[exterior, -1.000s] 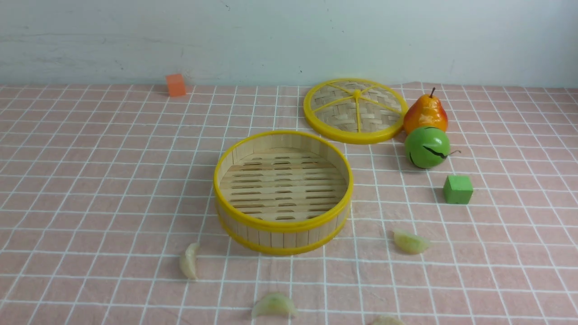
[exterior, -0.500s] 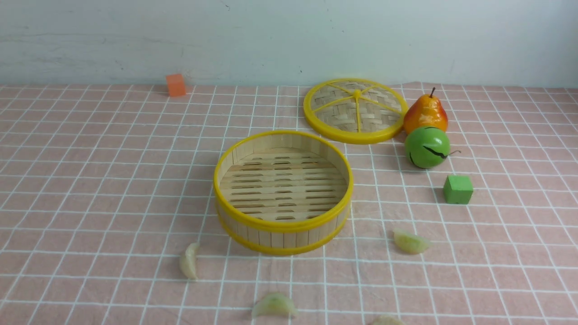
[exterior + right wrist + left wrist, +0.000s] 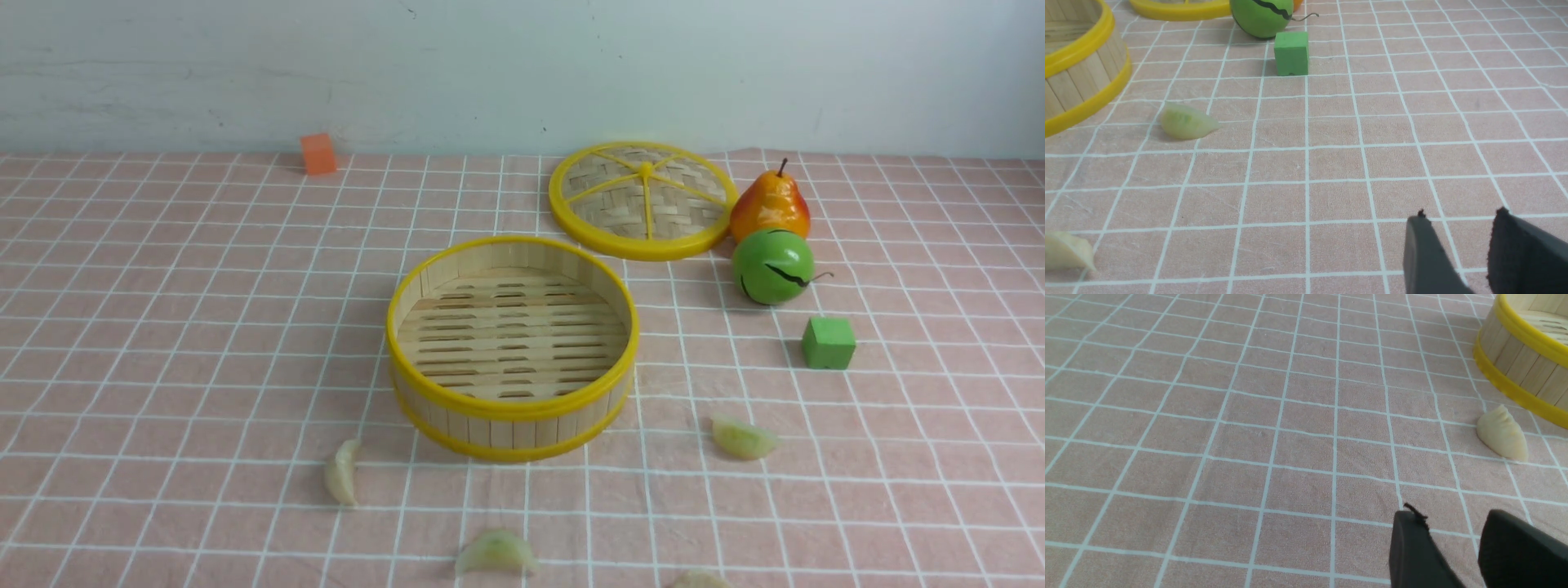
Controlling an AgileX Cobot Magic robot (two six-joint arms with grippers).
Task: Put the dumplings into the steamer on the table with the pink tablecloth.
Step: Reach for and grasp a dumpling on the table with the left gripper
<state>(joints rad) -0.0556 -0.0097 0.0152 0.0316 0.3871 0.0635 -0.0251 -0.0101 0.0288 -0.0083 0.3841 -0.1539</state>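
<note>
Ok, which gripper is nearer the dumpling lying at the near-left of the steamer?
Left. The left gripper sits just short of that dumpling, which lies beside the steamer. The right gripper is over on the steamer's other side, with that dumpling out of its view.

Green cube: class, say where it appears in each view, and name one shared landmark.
Front view: the green cube stands right of the steamer, just nearer than the green fruit.
Left wrist view: not in it.
Right wrist view: green cube beside the green fruit, beyond a dumpling.
Shared landmark: the steamer's yellow-rimmed wall, seen in all three.
</note>
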